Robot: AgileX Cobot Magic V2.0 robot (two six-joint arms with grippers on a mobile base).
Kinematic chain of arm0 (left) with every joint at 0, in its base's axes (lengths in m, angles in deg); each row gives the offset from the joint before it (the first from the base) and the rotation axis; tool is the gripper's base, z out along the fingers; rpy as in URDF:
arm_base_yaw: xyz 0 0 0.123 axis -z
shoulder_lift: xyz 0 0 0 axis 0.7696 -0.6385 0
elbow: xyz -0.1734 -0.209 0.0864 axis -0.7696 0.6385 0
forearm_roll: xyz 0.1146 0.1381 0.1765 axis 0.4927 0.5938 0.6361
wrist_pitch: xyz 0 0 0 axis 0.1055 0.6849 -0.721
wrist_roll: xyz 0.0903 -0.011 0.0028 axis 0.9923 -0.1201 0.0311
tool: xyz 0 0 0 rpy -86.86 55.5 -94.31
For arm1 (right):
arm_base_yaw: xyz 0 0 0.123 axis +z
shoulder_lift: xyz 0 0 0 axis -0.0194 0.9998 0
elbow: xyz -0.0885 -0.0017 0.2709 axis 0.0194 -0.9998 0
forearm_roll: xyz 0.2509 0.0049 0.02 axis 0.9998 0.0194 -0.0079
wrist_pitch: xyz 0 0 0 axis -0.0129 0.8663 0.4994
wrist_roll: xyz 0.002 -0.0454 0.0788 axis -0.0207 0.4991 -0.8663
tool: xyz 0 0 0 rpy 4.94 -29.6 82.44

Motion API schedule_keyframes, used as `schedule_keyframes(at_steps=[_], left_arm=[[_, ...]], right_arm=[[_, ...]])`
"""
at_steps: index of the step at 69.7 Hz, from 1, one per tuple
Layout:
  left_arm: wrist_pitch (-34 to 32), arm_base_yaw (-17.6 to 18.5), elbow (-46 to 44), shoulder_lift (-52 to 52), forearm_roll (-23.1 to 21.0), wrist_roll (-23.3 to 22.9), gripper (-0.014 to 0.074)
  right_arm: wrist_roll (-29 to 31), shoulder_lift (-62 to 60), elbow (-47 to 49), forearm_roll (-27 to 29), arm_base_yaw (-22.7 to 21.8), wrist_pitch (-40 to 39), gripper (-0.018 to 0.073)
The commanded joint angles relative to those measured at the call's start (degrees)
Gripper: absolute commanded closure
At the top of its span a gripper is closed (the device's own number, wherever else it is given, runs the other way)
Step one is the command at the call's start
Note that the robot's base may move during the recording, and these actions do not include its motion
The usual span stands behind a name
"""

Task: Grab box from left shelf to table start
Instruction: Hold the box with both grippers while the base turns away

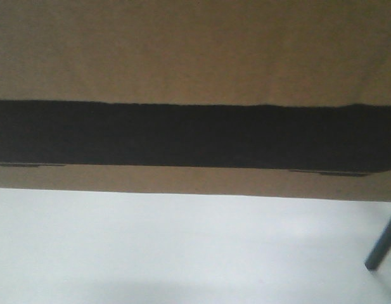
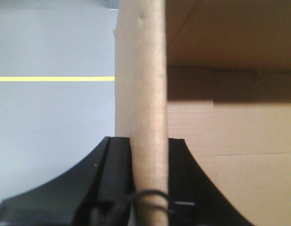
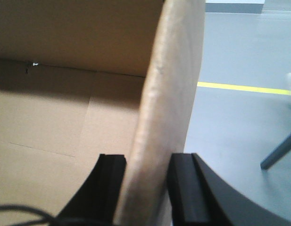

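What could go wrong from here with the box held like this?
The left gripper and right gripper each pinch only one thin cardboard wall of the box. The wall in the right wrist view looks bowed, so it may buckle or slip. The box fills most of the front view, hiding what lies beyond it. A dark slanted leg sits near its right end and might get caught.

Front: box (image 1: 195,50) spanned the full width, blocking all above its lower edge | below: floor (image 1: 182,253) lay open | left gripper (image 2: 147,141): gap filled by the box's wall, open floor outboard | right gripper (image 3: 147,160): gap likewise filled, slanted dark leg (image 3: 279,150) stood outboard | box interior: open room.
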Motion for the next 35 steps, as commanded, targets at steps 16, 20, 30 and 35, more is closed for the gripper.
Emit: schedule_keyframes(at_steps=[16,20,30,35], left_arm=[[-8.5,0.86,-2.38,0.35,-8.15,0.0,0.07],[-8.5,0.86,-2.38,0.35,-8.15,0.0,0.07],[-8.5,0.86,-2.38,0.35,-8.15,0.0,0.07],[-8.5,0.86,-2.38,0.35,-8.15,0.0,0.07]], right_arm=[[1.53,0.36,2.15,2.33,0.12,-8.19,0.0503],[1.53,0.36,2.15,2.33,0.12,-8.19,0.0503],[1.53,0.36,2.15,2.33,0.12,-8.19,0.0503],[1.53,0.36,2.15,2.33,0.12,-8.19,0.0503]])
